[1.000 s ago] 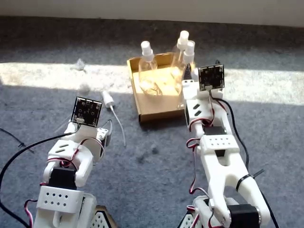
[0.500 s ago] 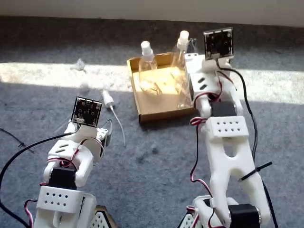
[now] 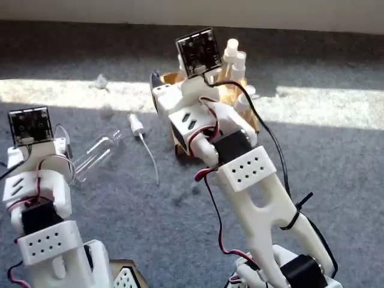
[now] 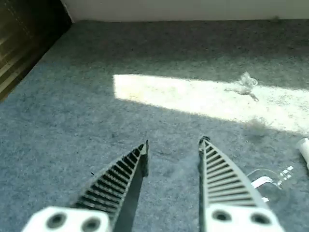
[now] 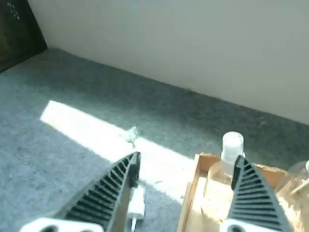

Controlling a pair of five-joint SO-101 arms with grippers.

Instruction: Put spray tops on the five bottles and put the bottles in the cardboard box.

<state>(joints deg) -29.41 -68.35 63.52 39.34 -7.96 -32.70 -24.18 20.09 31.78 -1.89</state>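
Note:
A clear bottle [image 3: 96,155] without a top lies on its side on the carpet, in front of my left arm. Its neck end [image 4: 270,179] shows just beside my left gripper [image 4: 174,145], which is open and holds nothing. A loose spray top [image 3: 137,125] with a long tube lies between the bottle and the cardboard box [image 3: 180,146]. Capped bottles [image 3: 235,54] stand in the box. My right gripper [image 5: 187,159] hovers open and holds nothing above the box's near-left corner [image 5: 192,193], with a capped bottle [image 5: 232,147] and the loose spray top [image 5: 136,205] below it.
Grey carpet with a bright sunlit strip runs across the back. Small tufts of white lint [image 3: 101,80] lie on the strip left of the box. A wall [image 5: 193,38] rises behind the box. My right arm [image 3: 246,174] covers much of the box.
My right arm has swung from the box's right side leftward across it. My left arm has pulled back to the left, uncovering the lying bottle.

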